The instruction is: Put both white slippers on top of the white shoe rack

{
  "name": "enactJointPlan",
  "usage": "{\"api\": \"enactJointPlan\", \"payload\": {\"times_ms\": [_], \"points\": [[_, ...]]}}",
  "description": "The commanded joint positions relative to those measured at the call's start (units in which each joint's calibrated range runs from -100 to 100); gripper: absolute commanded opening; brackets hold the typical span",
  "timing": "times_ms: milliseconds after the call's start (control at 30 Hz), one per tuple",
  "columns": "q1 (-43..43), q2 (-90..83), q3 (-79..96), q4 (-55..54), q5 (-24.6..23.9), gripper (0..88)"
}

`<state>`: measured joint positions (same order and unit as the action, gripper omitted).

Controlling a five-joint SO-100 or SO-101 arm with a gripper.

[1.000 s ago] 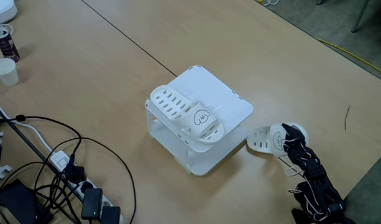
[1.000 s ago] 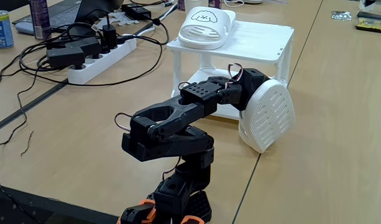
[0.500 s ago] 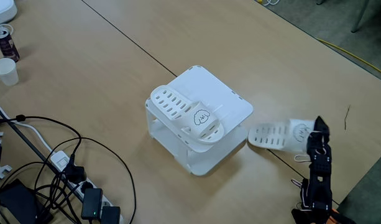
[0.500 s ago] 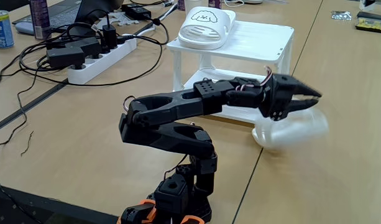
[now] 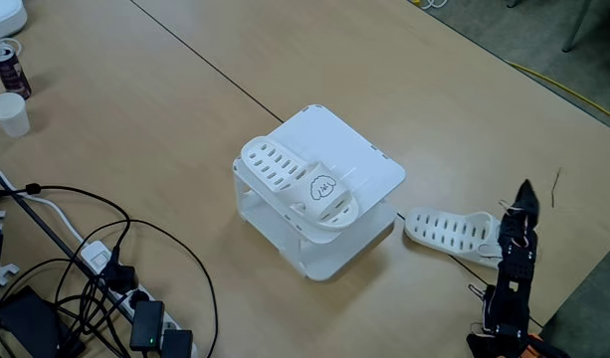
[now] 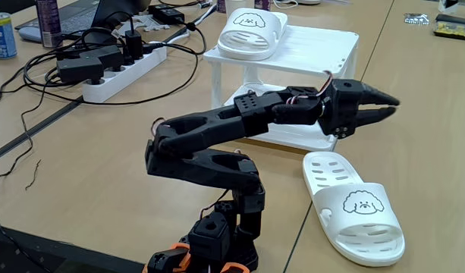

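Overhead, my gripper (image 6: 390, 105) hung empty, jaws narrowly parted, one slipper (image 6: 353, 205) flat on the table beneath it, the other slipper (image 6: 251, 33) atop the shoe rack (image 6: 323, 45) behind.

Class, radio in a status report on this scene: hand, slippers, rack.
Hand nearly shut, empty, above table. One slipper on rack; other slipper flat on table beside rack. Rack's free half unobstructed.

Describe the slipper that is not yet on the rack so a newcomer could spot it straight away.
Find the white shoe rack in the middle of the wooden table. Beside its base, a white slipper lies flat on the table, sole down, below the nearly shut pincer. Unlike its twin on the rack's top, it sits on bare table.
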<state>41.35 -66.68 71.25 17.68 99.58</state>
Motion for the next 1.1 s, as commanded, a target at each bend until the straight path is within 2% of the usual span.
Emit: {"api": "enactJointPlan", "payload": {"times_ms": [0, 400, 533, 1067], "points": [[-11.58, 0.08, 3.58, -0.43, 0.42, 0.8], [-34.69, 0.25, 13.32, 0.01, 0.42, 0.8], [-40.28, 5.47, 16.84, 0.09, 0.42, 0.8], [-39.79, 41.48, -0.75, 0.26, 0.42, 0.8]]}}
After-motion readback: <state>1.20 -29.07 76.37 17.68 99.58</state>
